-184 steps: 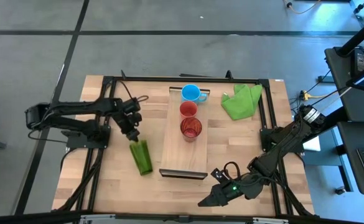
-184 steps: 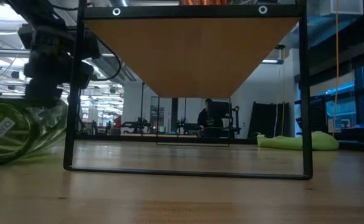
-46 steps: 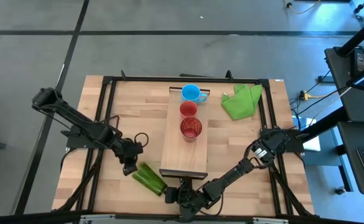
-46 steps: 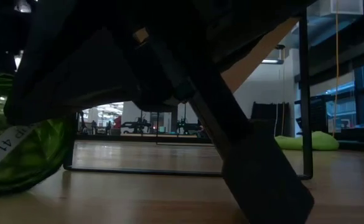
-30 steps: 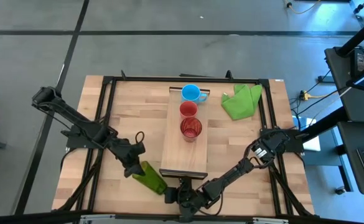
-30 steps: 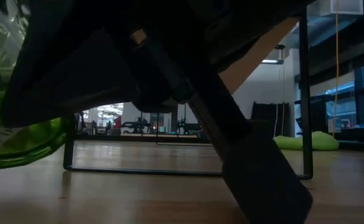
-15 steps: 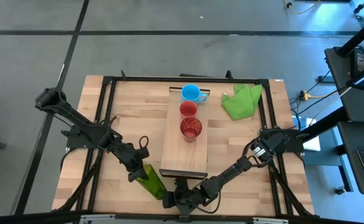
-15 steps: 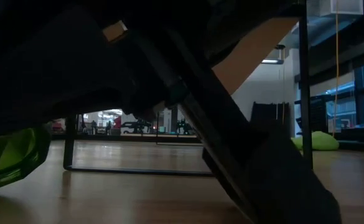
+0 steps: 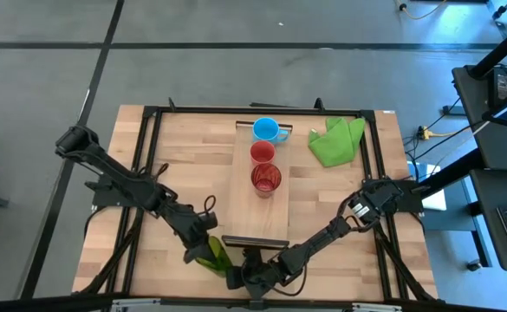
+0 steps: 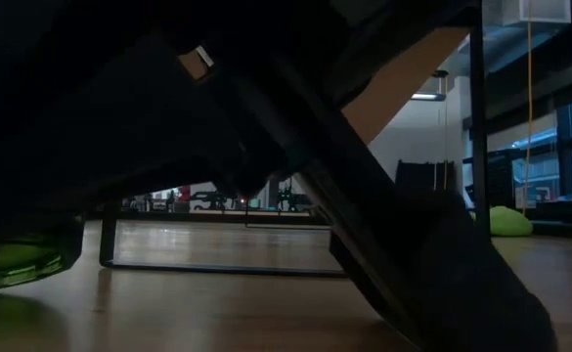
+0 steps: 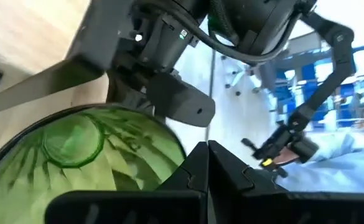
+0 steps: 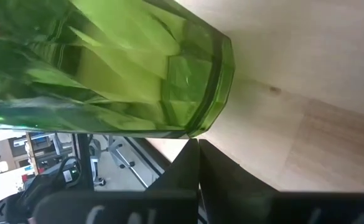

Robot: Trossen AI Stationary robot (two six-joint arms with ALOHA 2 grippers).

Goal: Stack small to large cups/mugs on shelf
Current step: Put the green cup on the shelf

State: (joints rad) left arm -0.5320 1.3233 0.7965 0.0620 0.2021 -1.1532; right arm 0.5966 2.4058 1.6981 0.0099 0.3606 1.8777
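Two claws meet at the counter's near edge: the left claw (image 9: 199,249) is clamped on the rim of the olive-green faceted plastic tumbler (image 9: 211,255) lying beside the light wooden shelf (image 9: 255,221); the right claw (image 9: 238,279), fingers together, presses against its base.

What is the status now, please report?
Left gripper shut, at green tumbler lying off the shelf. Right gripper shut, beside its base. Three cups already on shelf. Both arms crowd the near end.
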